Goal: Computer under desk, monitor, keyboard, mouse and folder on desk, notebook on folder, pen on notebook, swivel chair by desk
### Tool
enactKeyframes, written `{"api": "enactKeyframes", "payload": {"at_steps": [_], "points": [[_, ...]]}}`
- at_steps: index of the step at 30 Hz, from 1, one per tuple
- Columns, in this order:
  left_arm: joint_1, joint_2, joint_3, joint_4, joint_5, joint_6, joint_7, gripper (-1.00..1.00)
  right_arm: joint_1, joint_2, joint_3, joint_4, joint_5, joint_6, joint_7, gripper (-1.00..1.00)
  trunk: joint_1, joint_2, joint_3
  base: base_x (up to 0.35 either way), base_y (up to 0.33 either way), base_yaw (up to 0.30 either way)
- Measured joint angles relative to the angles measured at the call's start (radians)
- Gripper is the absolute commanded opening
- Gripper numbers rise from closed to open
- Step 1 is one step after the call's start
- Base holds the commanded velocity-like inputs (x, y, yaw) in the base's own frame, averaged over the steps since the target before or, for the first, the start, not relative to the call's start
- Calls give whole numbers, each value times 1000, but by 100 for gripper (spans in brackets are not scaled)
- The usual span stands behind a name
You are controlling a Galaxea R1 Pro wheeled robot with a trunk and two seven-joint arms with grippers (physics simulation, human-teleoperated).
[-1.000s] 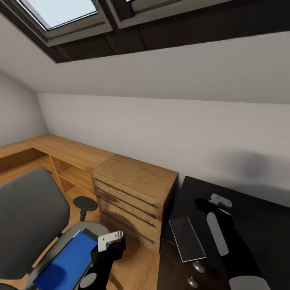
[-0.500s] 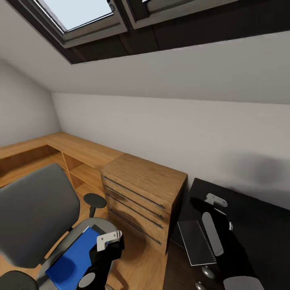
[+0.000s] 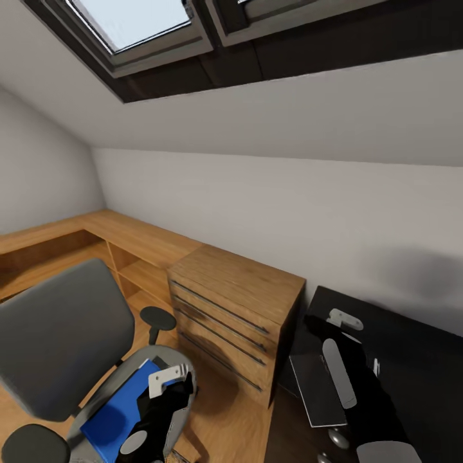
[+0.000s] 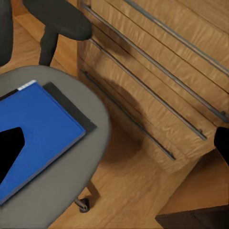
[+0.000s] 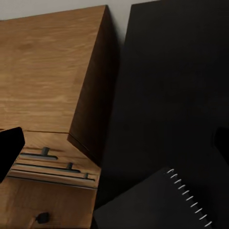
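Observation:
The grey swivel chair (image 3: 58, 334) stands at the lower left, and the blue folder (image 3: 119, 415) lies flat on its seat (image 4: 71, 195). My left gripper (image 3: 168, 381) hangs open just above the folder's (image 4: 43, 129) near corner, with nothing between its fingers. On the black desk (image 3: 418, 360) at the lower right lies the dark-grey notebook (image 3: 316, 390), its spiral edge (image 5: 188, 195) showing in the right wrist view. My right gripper (image 3: 345, 319) hovers open over the desk beyond the notebook. A thin white sliver, likely the pen (image 3: 375, 367), peeks out beside my right forearm.
A light-wood drawer chest (image 3: 235, 315) with bar handles stands between chair and desk, close to the chair's seat (image 4: 157, 81). A low light-wood shelf unit (image 3: 128, 247) runs along the wall behind. The chair's round black armrest (image 3: 158, 316) rises beside the seat. Sloped ceiling and skylights overhead.
The whole picture has slid to the right, so the camera has turned left. My left gripper now sits a little closer over the folder. The right arm holds its place above the desk.

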Motion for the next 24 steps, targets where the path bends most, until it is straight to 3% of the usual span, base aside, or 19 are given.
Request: {"api": "enactKeyframes", "payload": {"at_steps": [7,24], "points": [[0,0,31,0,0,0,0,100,0,0,1,3,0,-2,1,100,0,0,0,0,0,267],[0,0,40,0,0,0,0,100,0,1,5,5,0,-2,1,100,0,0,0,0,0,277]]}}
